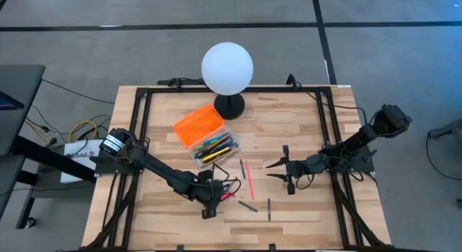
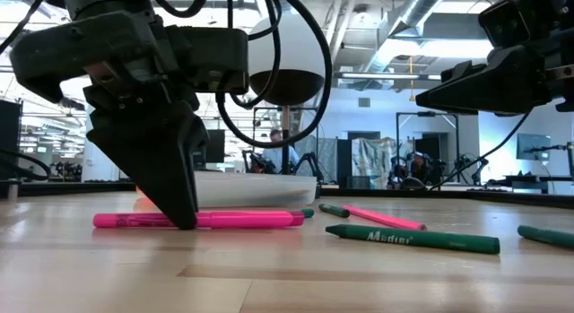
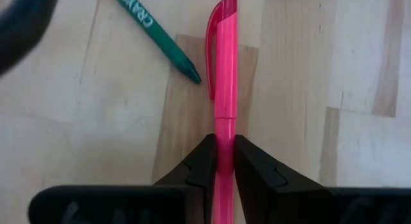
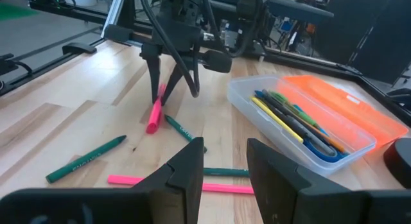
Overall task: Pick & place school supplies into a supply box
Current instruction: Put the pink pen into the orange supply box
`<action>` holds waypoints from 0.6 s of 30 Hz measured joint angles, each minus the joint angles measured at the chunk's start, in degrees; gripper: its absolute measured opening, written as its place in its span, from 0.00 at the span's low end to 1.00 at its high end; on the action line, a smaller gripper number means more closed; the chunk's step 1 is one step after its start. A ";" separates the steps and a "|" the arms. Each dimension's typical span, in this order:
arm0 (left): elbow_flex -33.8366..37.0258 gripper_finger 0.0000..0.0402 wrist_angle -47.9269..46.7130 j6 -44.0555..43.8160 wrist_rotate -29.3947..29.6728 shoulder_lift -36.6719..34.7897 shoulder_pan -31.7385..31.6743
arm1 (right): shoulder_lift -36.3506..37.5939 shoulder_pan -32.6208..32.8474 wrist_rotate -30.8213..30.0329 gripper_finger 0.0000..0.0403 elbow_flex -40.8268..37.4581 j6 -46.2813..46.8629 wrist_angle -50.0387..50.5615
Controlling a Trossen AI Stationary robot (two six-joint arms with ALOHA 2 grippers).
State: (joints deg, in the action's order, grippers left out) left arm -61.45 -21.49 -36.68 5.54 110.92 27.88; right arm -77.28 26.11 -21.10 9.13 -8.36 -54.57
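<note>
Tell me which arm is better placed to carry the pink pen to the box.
The left. Its hand is down on the table with both fingers closed around the pink pen. The right hand hangs open above the table, holding nothing, farther from the pen. The supply box sits near the left arm.

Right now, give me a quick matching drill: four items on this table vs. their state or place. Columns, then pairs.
Items:
1. pink highlighter
2. supply box
3. right gripper
4. green crayon

States:
A. open, with pens inside
B. lying loose on the table, nothing touching it
C. pinched between the left gripper's fingers
D. fingers apart, holding nothing, above the table

Pairs: 1-C, 2-A, 3-D, 4-B
</note>
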 joint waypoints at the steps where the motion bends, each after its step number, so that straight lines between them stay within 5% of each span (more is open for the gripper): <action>1: 0.00 0.11 -0.16 0.00 -0.36 -0.02 0.00 | 0.00 0.00 0.00 0.28 0.00 0.10 0.00; 18: -2.00 0.11 -3.25 3.83 1.25 0.14 0.39 | 0.02 0.00 0.00 0.28 0.00 0.84 0.08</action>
State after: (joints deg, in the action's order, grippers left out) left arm -63.45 -24.74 -32.85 6.79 111.06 28.27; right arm -77.25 26.11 -21.10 9.13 -7.52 -54.48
